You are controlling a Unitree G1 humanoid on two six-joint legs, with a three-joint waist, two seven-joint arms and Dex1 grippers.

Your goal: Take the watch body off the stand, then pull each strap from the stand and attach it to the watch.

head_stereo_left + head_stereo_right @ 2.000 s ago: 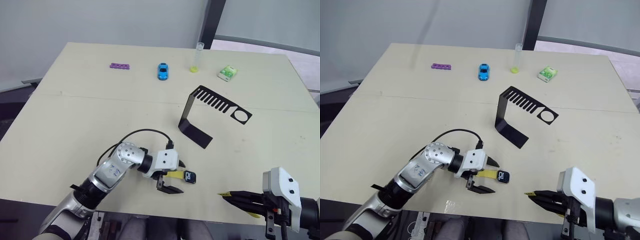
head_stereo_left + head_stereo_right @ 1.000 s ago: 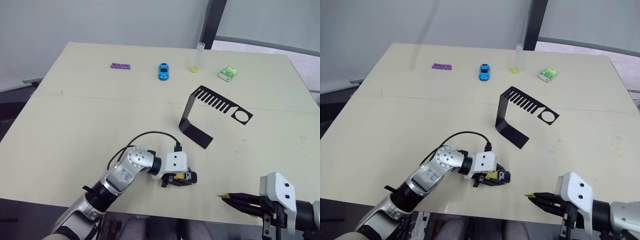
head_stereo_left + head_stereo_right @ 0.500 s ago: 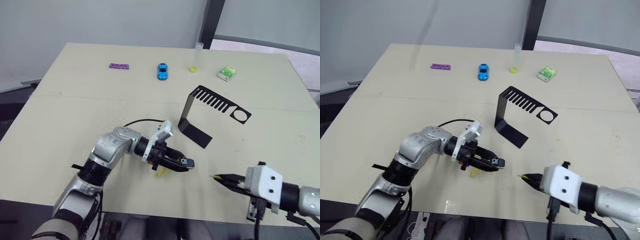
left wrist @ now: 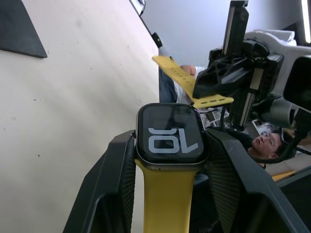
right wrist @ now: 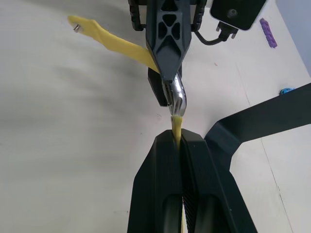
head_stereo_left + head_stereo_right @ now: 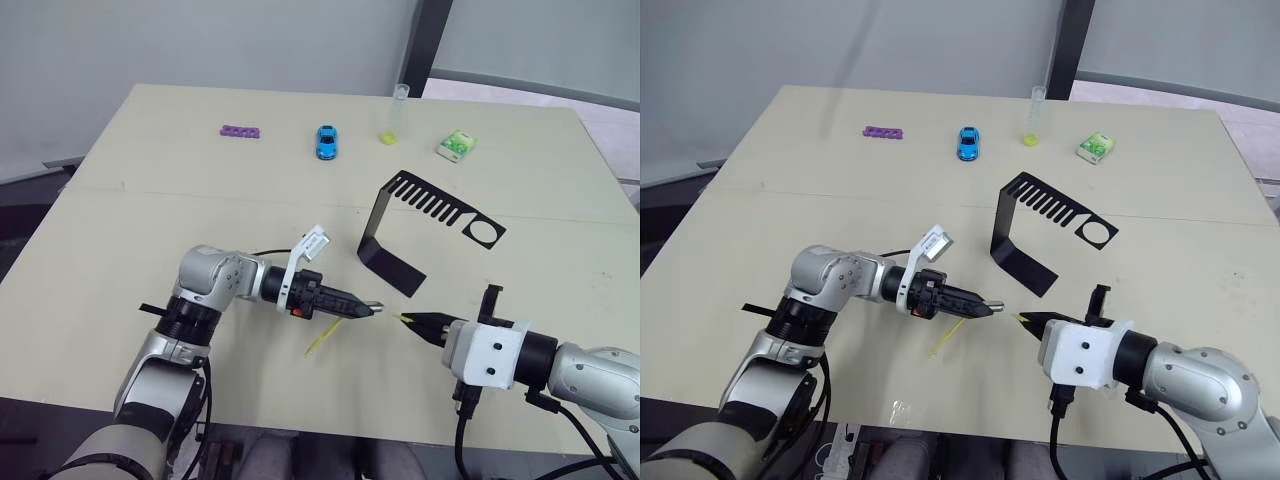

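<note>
Both pincers are busy. Left pincer (image 4: 167,160) is clamped on the watch (image 4: 170,135), one finger on each side, with the screen facing back toward the wrist. One yellow strap (image 4: 165,199) is already on it and hangs down toward the table (image 6: 150,220). Right pincer (image 5: 181,141) is pinched tight on the other strap (image 5: 177,125), with just a short tip sticking out.

The two are held up over the table, tip to tip, in front of the stand (image 6: 390,262), which is bare now.

I think the job is nearly done — only this last strap has to go on. To do it well, I should keep the watch very still and line the strap's tip up flat with the watch's free end. Then I should slide it in slow and straight — no tilting, or it may jam. I should not let go until it sits snug.
</note>
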